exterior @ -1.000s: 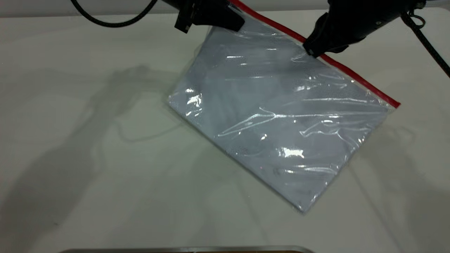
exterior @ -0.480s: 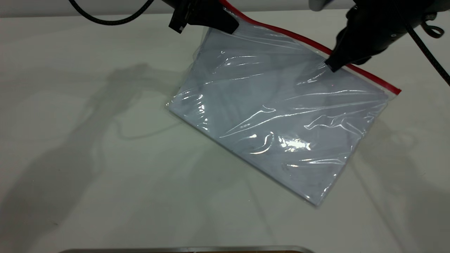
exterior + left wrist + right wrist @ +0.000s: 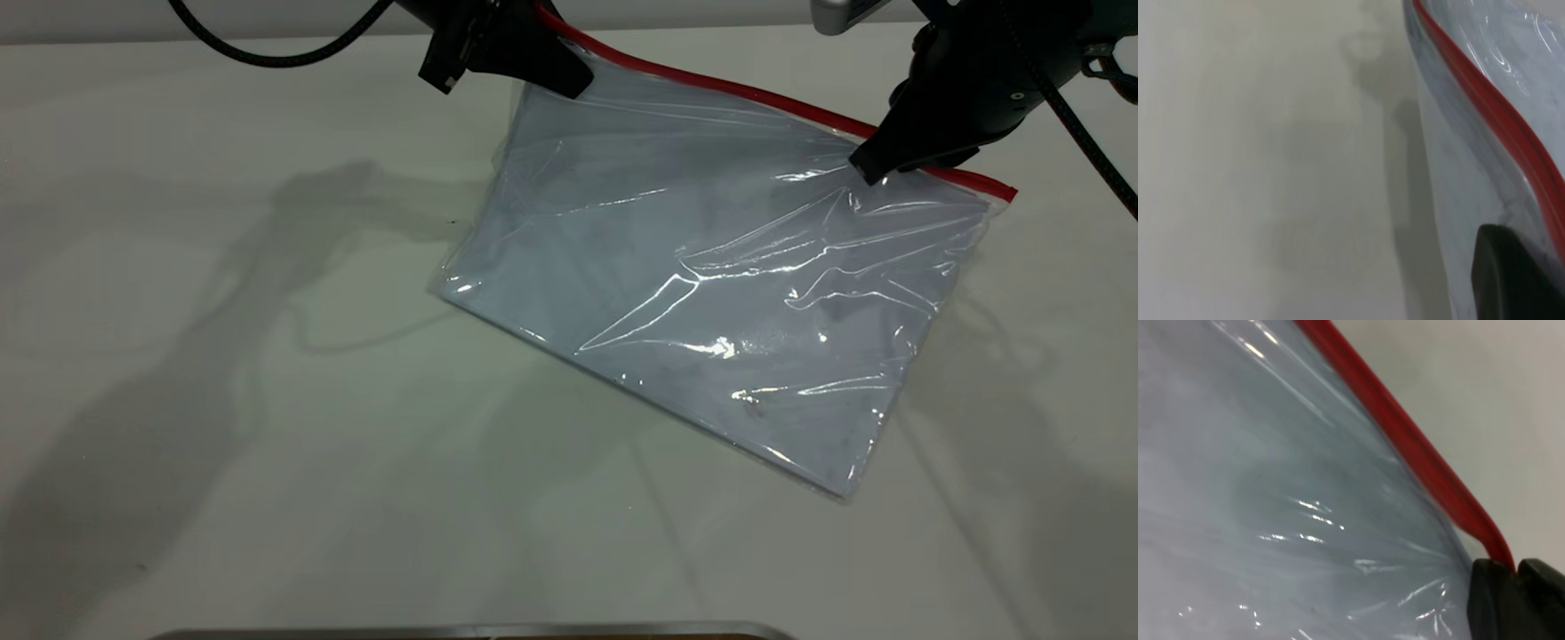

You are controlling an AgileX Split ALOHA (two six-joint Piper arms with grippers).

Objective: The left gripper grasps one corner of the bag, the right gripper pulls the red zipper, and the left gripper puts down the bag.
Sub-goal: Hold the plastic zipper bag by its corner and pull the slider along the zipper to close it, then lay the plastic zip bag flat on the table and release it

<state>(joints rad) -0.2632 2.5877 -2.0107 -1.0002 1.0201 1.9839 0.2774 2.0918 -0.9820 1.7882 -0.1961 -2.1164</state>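
The big, flat, clear plastic bag sagged onto the pale table. The bulky black right gripper pinched its thin red zipper tight. Farther back, the black left gripper clamped the bag's corner.

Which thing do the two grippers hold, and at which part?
Left gripper holds the bag at its corner; right gripper pinches the red zipper near the other end.
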